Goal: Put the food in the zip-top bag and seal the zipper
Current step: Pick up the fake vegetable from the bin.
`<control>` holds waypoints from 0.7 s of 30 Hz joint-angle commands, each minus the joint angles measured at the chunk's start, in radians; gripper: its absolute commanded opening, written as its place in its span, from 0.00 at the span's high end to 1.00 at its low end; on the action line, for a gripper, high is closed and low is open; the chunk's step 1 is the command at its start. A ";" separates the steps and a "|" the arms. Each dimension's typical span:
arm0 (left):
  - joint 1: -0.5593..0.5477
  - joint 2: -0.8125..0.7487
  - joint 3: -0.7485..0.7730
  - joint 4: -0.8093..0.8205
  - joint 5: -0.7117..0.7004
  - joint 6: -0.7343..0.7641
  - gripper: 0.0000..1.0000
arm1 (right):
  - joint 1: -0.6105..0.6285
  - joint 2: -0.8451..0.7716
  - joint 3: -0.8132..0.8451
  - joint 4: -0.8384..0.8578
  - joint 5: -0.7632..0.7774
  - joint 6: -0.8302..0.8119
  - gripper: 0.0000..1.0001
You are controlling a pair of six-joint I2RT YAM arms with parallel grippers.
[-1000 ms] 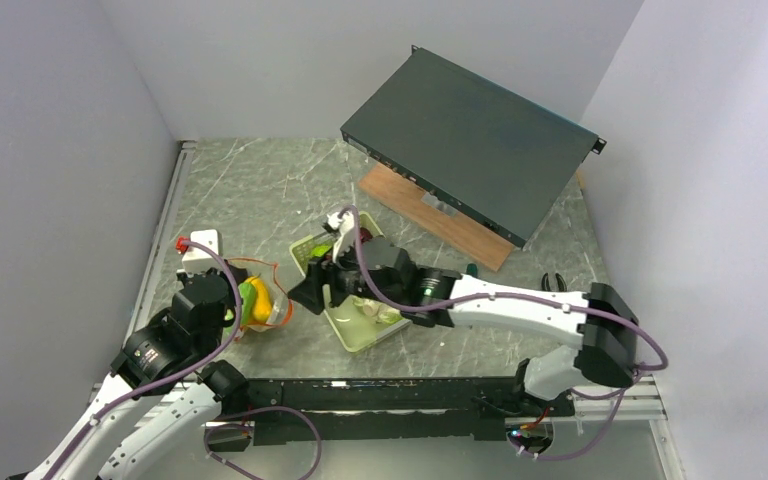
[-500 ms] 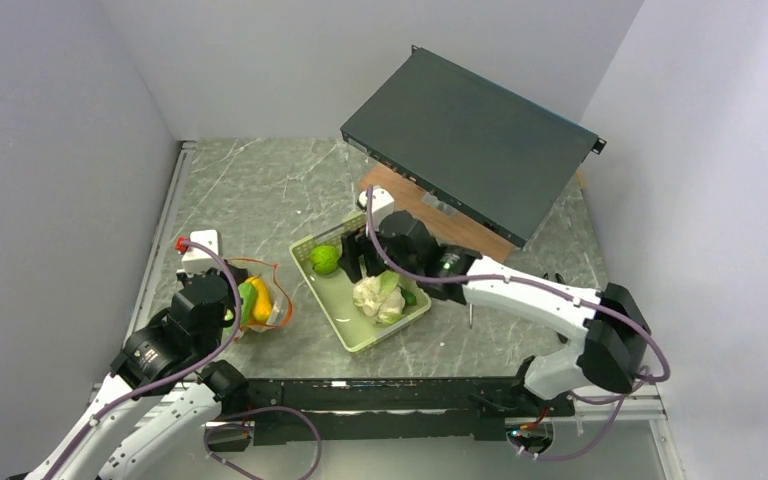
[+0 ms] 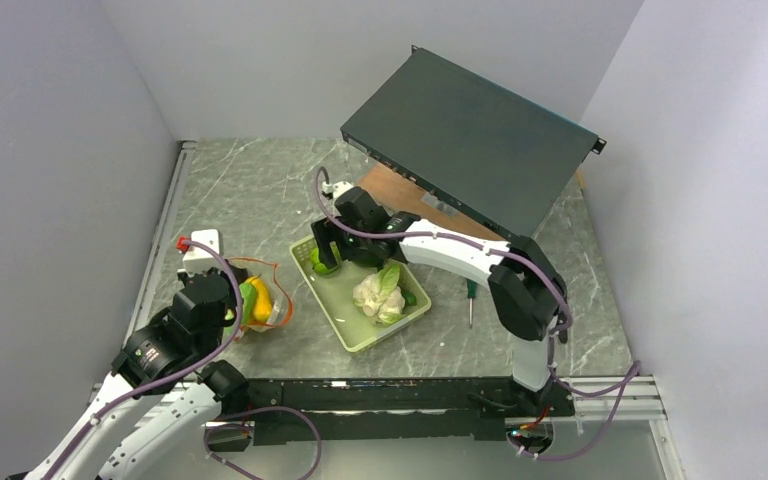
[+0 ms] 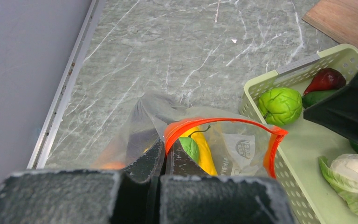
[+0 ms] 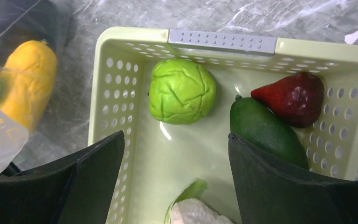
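Left gripper has its fingers pinched together on the near rim of the zip-top bag, right on the red-orange zipper. The bag sits on the marble-look table just left of the pale green basket, and its mouth gapes open in a loop. Inside it you can see a yellow vegetable with a small green bit beside it. There's something orange lower down behind the plastic too, but it's too blurry to call.

Right gripper hangs over the far end of the basket with its fingers spread wide and nothing between them. Directly under it is the green pepper, light green and wrinkly, lying in the far left corner. In the far right corner the green cucumber touches a dark red-purple piece. The cauliflower lies nearer the middle of the basket, leaves pointing toward the gripper.

Behind the basket there's a black rack unit tilted up on a wooden board, and a green-handled screwdriver lies on the table just right of the basket.
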 commanded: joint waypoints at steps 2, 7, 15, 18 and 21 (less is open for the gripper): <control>0.001 0.004 0.006 0.030 -0.001 0.007 1.00 | 0.001 0.072 0.104 -0.013 0.035 -0.049 0.16; 0.001 0.012 0.007 0.027 -0.002 0.004 1.00 | 0.001 0.151 0.167 -0.021 0.052 -0.060 0.17; 0.001 0.010 0.007 0.022 -0.005 -0.002 1.00 | 0.007 0.243 0.217 -0.022 0.056 -0.055 0.17; 0.002 0.008 0.007 0.021 -0.005 -0.003 1.00 | 0.013 0.259 0.222 -0.026 0.059 -0.048 0.20; 0.002 0.007 0.007 0.022 -0.003 -0.003 1.00 | 0.015 0.259 0.212 -0.016 0.048 -0.042 0.25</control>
